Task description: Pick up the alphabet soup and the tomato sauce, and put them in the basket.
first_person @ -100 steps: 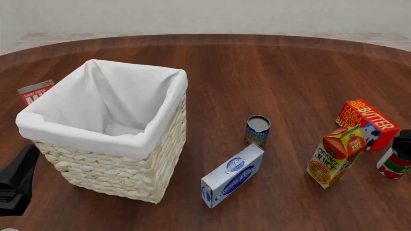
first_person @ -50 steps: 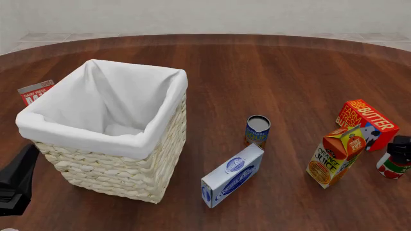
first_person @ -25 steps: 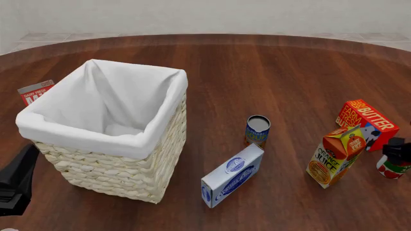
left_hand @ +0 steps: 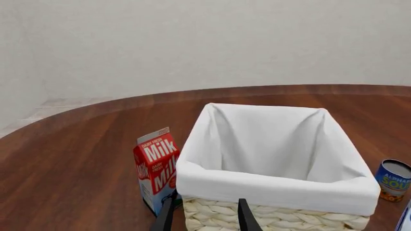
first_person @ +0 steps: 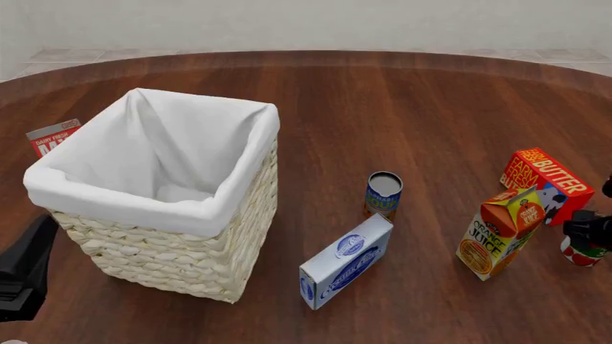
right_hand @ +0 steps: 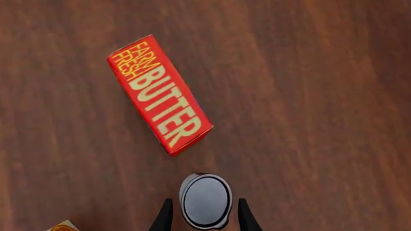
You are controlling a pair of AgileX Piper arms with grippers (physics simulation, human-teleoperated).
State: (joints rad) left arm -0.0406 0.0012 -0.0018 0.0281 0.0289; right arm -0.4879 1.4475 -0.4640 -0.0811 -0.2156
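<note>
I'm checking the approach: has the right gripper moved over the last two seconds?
Yes. In the front view the right gripper has come down over the tomato sauce, judged against the fixed butter box.

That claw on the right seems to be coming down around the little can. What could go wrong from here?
The right gripper straddles the tomato sauce with little room either side, so a finger could clip the rim and tip the can. The butter box and orange juice carton stand close, and lifting or swinging toward the basket might knock them. A round can may also slip if squeezed off-centre.
</note>
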